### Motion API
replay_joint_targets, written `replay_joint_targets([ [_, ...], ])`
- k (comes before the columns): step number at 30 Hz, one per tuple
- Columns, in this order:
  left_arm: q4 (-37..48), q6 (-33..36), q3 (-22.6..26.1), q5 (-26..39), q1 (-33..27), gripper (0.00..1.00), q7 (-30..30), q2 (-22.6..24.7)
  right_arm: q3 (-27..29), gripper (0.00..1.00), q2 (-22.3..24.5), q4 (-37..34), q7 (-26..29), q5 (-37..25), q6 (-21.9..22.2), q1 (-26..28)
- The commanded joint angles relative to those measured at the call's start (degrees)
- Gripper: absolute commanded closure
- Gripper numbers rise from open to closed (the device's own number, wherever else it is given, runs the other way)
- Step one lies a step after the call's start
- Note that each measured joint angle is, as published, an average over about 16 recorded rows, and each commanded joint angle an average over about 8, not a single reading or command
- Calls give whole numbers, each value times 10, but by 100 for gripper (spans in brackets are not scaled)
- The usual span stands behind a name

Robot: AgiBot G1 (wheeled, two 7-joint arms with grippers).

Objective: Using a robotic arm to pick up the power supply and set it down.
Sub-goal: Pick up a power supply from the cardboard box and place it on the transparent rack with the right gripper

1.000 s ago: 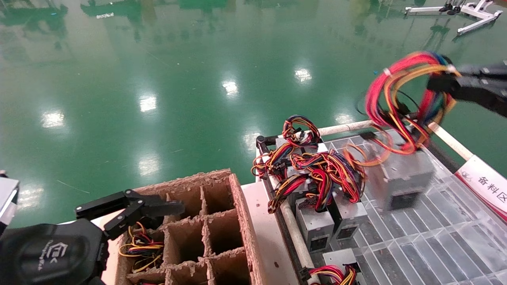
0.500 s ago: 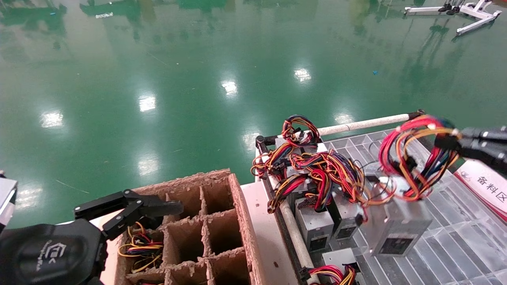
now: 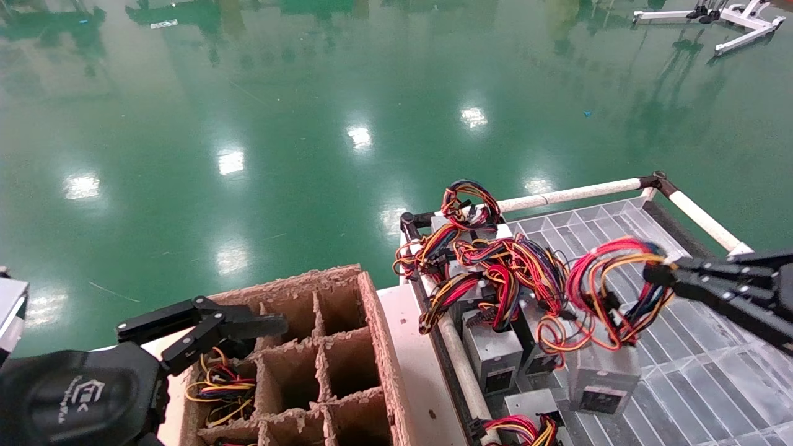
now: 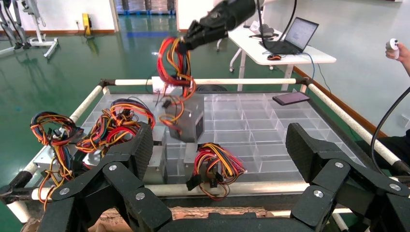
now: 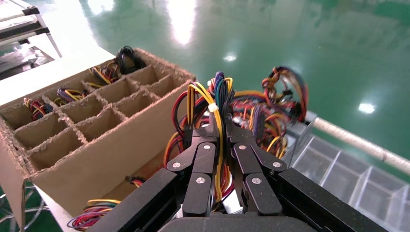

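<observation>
Bright overhead lamps are mirrored as white glare patches on the glossy green floor point(image 3: 297, 124); the wires point(image 4: 171, 63) are slightly blurred.

Floor point(image 3: 279, 124): glossy green, spread beneath and far beyond the right gripper point(image 3: 650, 272); dotted with white reflections of ceiling lights.
Stand point(image 3: 740, 21): white tube frame, well beyond the gripper, on the floor.
Table point(image 4: 290, 50): white, behind the gripper in the left wrist view; open laptop point(image 4: 296, 35) on top.
Wall point(image 4: 63, 12): white, farther back; yellow unit point(image 4: 86, 21) at its foot.
</observation>
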Motion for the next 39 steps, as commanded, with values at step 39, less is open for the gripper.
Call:
replay_joint_targets([
  [39, 0, -1, 1, -1, 0, 0, 1, -1, -25, 100, 48, -34, -47, 120, -7, -171],
])
